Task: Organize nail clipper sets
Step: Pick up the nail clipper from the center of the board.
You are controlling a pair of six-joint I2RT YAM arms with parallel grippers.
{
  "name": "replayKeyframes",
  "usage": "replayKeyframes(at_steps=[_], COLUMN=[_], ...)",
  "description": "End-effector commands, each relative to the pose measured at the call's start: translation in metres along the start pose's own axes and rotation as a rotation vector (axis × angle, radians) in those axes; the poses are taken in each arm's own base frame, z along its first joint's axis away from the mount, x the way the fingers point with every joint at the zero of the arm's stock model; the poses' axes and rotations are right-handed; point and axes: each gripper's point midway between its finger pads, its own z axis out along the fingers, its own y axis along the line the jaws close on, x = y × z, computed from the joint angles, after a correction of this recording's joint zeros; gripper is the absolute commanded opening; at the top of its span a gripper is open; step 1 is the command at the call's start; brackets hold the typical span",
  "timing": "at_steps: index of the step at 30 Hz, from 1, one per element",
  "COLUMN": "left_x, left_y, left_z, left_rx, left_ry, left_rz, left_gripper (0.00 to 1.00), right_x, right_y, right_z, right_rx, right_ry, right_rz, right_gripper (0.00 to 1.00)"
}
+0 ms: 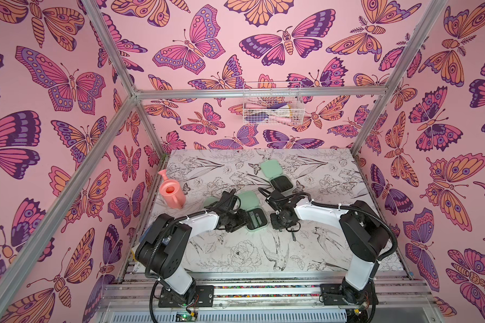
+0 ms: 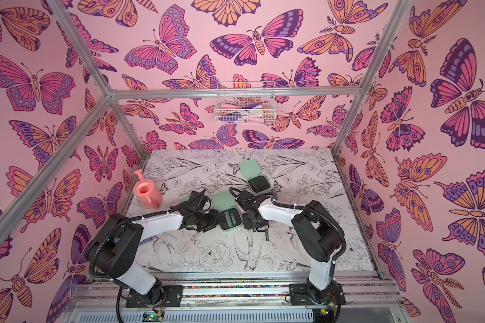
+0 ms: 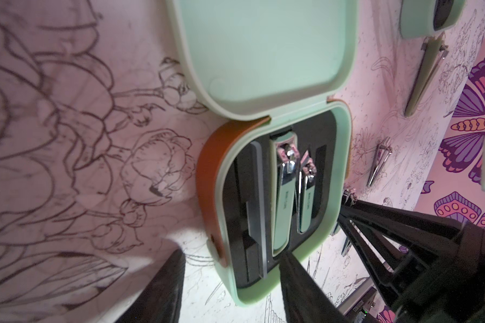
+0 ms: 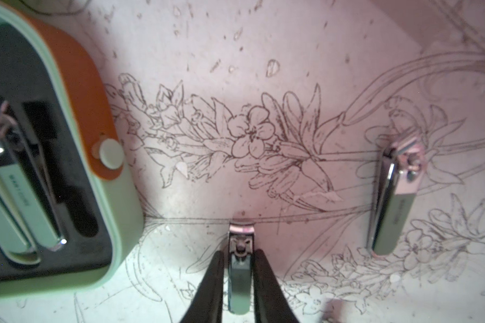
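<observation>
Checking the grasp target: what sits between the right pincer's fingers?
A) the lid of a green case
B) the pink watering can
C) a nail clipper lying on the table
C: the right wrist view shows a nail clipper on the table, flanked closely by the right pincer.

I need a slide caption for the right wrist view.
Right gripper straddles a nail clipper beside the open case.

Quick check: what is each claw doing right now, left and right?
Left claw: open, straddling the rim of the open case.
Right claw: closing on a nail clipper.
</observation>
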Motion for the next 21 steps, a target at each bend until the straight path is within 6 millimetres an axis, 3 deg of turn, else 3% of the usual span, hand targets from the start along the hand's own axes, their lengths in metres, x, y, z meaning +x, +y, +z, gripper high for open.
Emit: replayKeyframes(at_steps=[1,4,11,16,21], left_x=[0.01,0.01,0.011,0.011,0.012], left_y=[0.015,0.015,0.016,0.016,0.018], left_z=[0.005,0.005,0.005,0.005,0.006], left_rx=[-0.031,-0.034,-0.033,-0.035,-0.039], left_ry=[0.036,0.035,0.035,0.035,0.038], left_rz=[-0.013,-0.015,-0.015,-0.016,-0.018], left_gripper=[0.57,0.57,0.57,0.57,0.57], right_x=[-0.003,-0.007,-0.025,-0.039,-0.052], right_y=[-0.003,0.0,0.008,0.035,0.059], right_z=[-0.008,-0.014,-0.044,-0.054,-0.047], right_rx=[0.008,0.0,-0.025,-0.125,-0.177], right_ry=[-0.025,-0.038,-0.072,-0.076,-0.072], right_rz=[0.023,0.013,-0.045,-0.109,-0.196], right_gripper=[0.11,0.04,0.02,0.03,0.03])
